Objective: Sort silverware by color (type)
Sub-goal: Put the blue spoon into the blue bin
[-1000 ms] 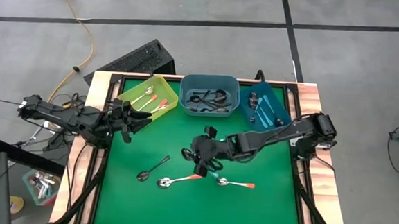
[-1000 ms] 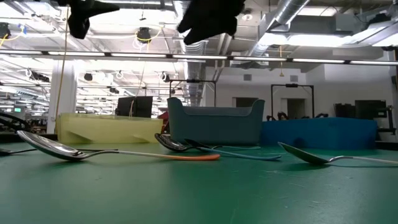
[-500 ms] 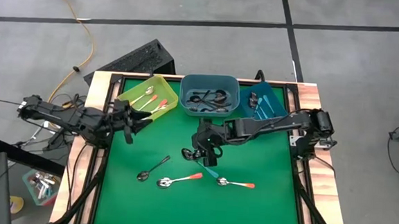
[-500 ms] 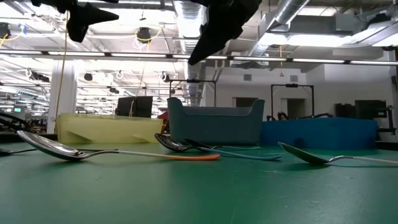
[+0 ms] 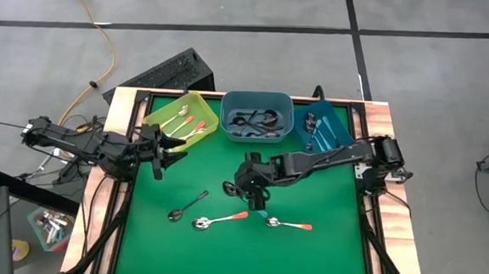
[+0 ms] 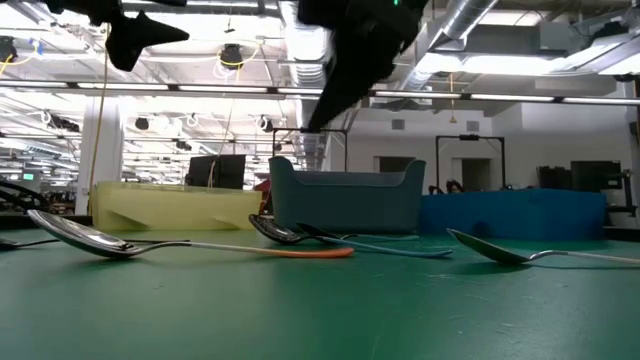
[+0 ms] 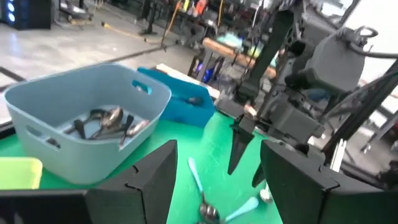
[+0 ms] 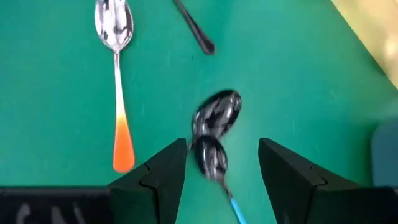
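Two teal-handled spoons (image 8: pixel 214 140) lie bowl to bowl on the green mat, directly under the right gripper (image 8: pixel 221 163), between its spread fingers and untouched. An orange-handled spoon (image 8: pixel 118 74) lies off to one side of the gripper, a dark spoon's handle tip (image 8: pixel 196 28) just ahead of it.

Change over the last second: right arm came down almost in place and now hangs jaws open above the teal pair (image 5: pixel 255 207). Nothing lifted. Reads as lining up a fresh pick, probably bound for the blue bin (image 5: pixel 321 129).

Left gripper (image 5: pixel 160 149): fingers have spread wide, empty, at the mat's left edge just beside the yellow bin (image 5: pixel 157 113).

Green mat (image 5: pixel 323 244) flat, framed in wood. Grey bin (image 5: pixel 257 99) holds dark spoons. Beyond, open workshop with ceiling ducts and strip lights; no people visible.
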